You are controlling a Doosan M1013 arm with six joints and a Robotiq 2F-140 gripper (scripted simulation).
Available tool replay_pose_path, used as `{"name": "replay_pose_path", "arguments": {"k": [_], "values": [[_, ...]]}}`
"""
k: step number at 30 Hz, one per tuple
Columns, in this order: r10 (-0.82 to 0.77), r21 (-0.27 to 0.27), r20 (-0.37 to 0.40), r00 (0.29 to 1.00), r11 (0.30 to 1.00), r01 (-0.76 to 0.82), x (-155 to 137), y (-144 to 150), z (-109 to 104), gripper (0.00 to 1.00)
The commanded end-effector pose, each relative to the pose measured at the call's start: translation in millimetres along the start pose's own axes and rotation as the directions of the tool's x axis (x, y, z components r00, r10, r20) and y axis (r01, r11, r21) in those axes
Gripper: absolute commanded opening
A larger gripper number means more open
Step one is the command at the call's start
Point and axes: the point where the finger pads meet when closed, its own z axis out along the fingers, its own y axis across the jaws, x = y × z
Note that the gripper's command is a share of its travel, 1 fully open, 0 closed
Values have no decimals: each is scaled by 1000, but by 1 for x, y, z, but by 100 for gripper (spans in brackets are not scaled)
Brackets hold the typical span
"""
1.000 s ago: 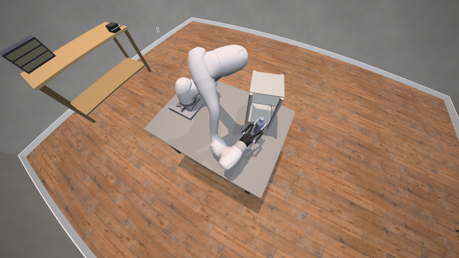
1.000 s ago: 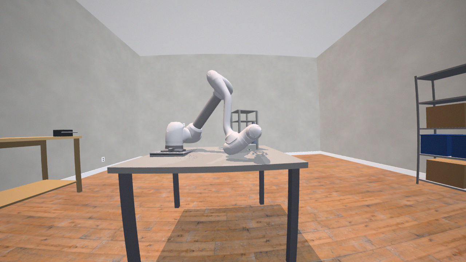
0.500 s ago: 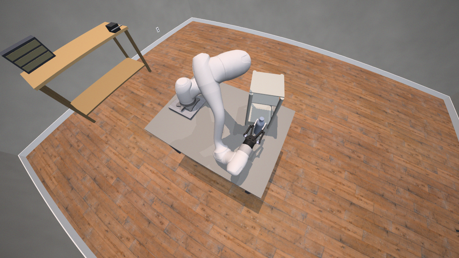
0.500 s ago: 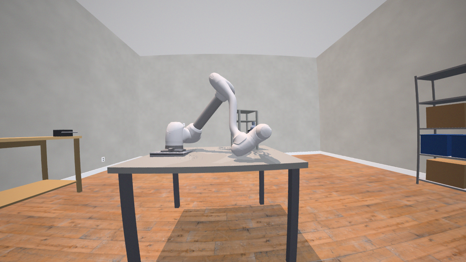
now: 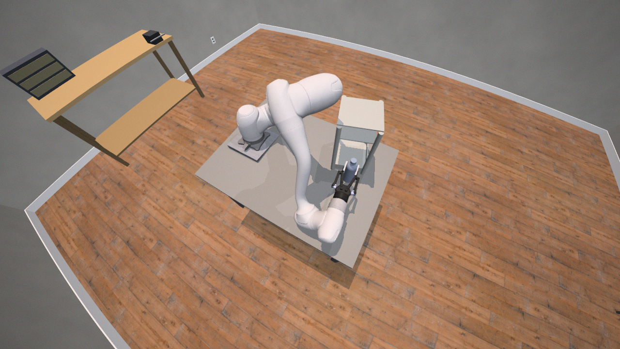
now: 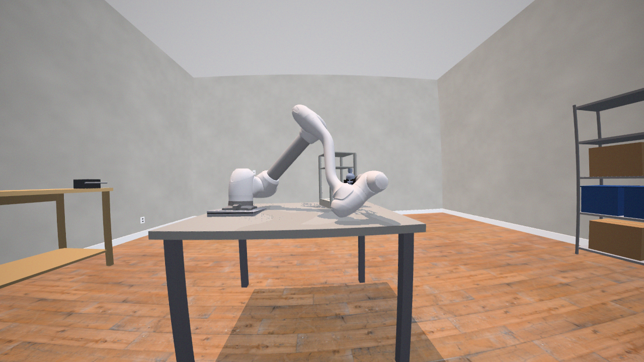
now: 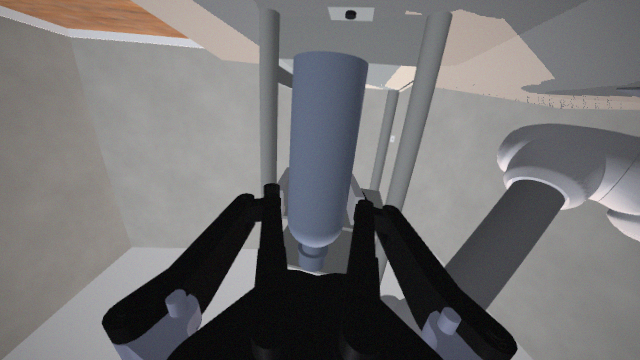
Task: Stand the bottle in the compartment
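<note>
From above, the gripper (image 5: 345,181) pinches the blue bottle (image 5: 350,168) on both sides, just in front of the shelving unit (image 5: 360,113), which stands near the far right corner of the table (image 5: 242,173). The bottle is picked up, I think, but not yet inside; it must go in past the front posts and be set down on the floor of the lower space. From the side view, the big white arm (image 6: 328,148) hides most of the bottle, so only its cap peeks out near the unit. A wooden bench (image 6: 54,193) and a dark rack (image 6: 576,180) stand well apart from the table. From the wrist view, the fingers squeeze the bottle near its neck, and it lines up between the two front posts (image 7: 419,100), which are close on each side.
</note>
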Motion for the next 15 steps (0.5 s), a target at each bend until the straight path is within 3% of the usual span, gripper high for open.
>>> {"name": "replay_pose_path", "arguments": {"k": [1, 5, 11, 13, 15], "values": [[0, -15, 0, 1000, 1000, 0, 0, 0, 0, 0], [0, -25, 0, 1000, 1000, 0, 0, 0, 0, 0], [-1, -134, 1, 1000, 991, 1, 0, 0, 0, 0], [-1, -134, 1, 1000, 991, 1, 0, 0, 0, 0], [-1, -168, 0, 1000, 986, 1, 0, 1, 0, 0]]}}
